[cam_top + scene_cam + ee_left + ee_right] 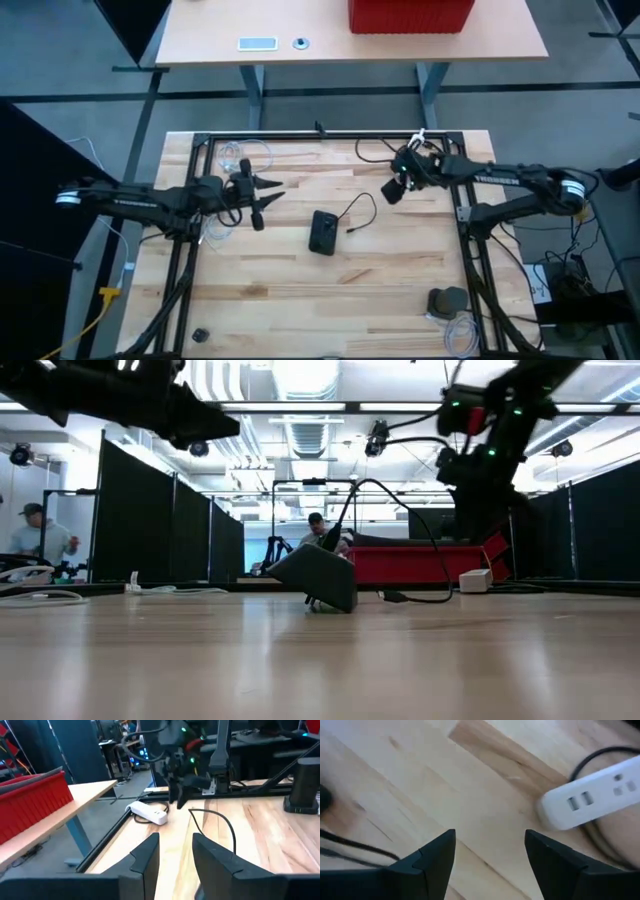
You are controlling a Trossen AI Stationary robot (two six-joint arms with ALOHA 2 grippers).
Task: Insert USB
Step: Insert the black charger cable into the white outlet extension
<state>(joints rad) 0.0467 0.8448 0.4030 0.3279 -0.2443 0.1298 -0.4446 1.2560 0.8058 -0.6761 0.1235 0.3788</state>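
Your black device (323, 232) sits mid-table, its thin cable (358, 212) curling toward the right, plug end lying loose on the wood. The white power strip (592, 800) lies near the table's far right corner, under the right gripper (490, 857), spread and empty. The left gripper (175, 855), parted, holds nothing, hovering left of the device.

Dock (323, 233) mid-table – power strip (592, 800) far right (apart).
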